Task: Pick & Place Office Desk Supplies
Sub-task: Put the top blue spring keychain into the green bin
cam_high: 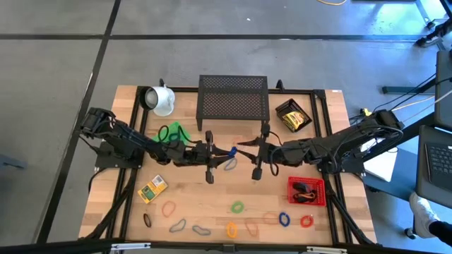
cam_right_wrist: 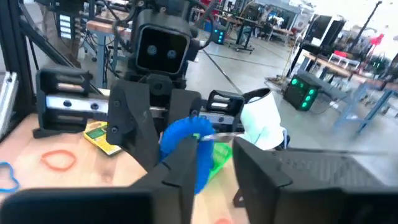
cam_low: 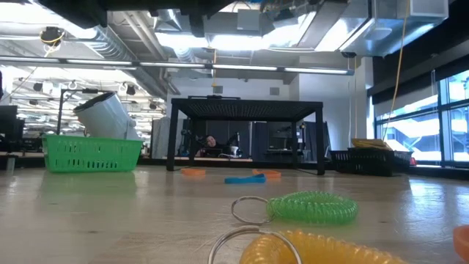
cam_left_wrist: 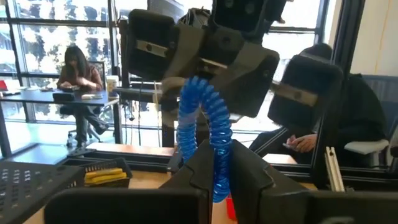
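A blue coiled loop (cam_high: 231, 152) hangs in the air over the table's middle, between my two grippers, which face each other level. My left gripper (cam_left_wrist: 214, 163) is shut on the loop's end nearest it. My right gripper (cam_right_wrist: 214, 155) stands open around the loop's other end (cam_left_wrist: 198, 87). Other loops lie flat along the table's near edge: orange (cam_high: 168, 208), green (cam_high: 237, 207), blue (cam_high: 284, 219) and red (cam_high: 306, 221). A yellow box (cam_high: 152, 189) lies flat at the near left. My left gripper pinches the blue loop's coil (cam_left_wrist: 219, 177) between its two fingers, at the end nearest the left arm. The fingers come level from the table's left. The loop is lifted clear of the table and reaches toward my right gripper. My right gripper has its fingers apart at the loop's other end (cam_right_wrist: 186, 140), coming level from the table's right. The coil lies beside the inner face of one finger (cam_right_wrist: 177, 168). I cannot tell whether it touches it.
At the far edge stand a black mesh shelf (cam_high: 233, 97), a tipped white mug (cam_high: 161, 99) and a black tray (cam_high: 293, 116) with yellow boxes. A green basket (cam_high: 173, 132) is behind the left arm. A red basket (cam_high: 306, 190) sits near the right arm.
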Controlling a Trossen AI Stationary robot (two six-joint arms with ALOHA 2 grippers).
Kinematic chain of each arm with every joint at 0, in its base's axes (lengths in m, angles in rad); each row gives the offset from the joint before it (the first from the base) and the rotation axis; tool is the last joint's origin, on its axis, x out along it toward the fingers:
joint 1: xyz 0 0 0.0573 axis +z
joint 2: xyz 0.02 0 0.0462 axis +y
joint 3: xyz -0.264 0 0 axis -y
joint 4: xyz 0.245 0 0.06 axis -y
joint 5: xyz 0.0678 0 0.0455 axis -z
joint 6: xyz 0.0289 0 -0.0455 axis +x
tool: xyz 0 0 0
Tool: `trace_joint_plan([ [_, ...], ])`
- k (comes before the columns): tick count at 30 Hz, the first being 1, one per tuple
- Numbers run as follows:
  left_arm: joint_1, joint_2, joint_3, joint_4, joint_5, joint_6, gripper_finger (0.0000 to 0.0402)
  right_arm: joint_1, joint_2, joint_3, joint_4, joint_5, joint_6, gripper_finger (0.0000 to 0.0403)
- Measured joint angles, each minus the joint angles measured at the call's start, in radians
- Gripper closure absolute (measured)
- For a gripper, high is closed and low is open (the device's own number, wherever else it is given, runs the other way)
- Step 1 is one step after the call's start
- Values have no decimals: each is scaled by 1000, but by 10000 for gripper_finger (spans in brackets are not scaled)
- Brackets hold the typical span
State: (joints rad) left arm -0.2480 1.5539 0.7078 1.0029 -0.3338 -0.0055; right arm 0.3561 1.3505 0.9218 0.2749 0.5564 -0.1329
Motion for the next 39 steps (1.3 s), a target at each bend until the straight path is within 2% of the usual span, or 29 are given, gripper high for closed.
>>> trace_joint_plan([
  [3, -1, -2, 0, -35, -62, 0, 378, 0, -40, 0, -80, -57, 92, 254],
  [6, 1, -26, 0, -149, -152, -24, 377, 1, -90, 0, -206, -198, 235, 219],
  [12, 12, -159, 0, -610, -303, -161, 377, 4, -159, 0, -493, -546, 595, 192],
  [14, 18, -216, 0, -804, -357, -253, 377, 18, -160, 0, -592, -611, 675, 193],
  [19, 38, -331, 0, -1260, -415, -501, 377, 100, -114, 0, -808, -630, 837, 205],
  [22, 47, -368, 0, -1507, -402, -654, 377, 149, -73, 0, -846, -683, 920, 212],
  [26, 51, -389, -19, -1741, -371, -820, 377, 218, -24, 0, -837, -752, 951, 220],
  [29, 51, -403, -59, -1804, -347, -903, 377, 273, 14, 0, -839, -763, 938, 224],
  [34, 51, -400, -128, -1801, -333, -981, 377, 354, 83, 0, -826, -705, 907, 229],
  [39, 52, -397, -172, -1802, -329, -1039, 377, 401, 155, 0, -818, -687, 952, 229],
])
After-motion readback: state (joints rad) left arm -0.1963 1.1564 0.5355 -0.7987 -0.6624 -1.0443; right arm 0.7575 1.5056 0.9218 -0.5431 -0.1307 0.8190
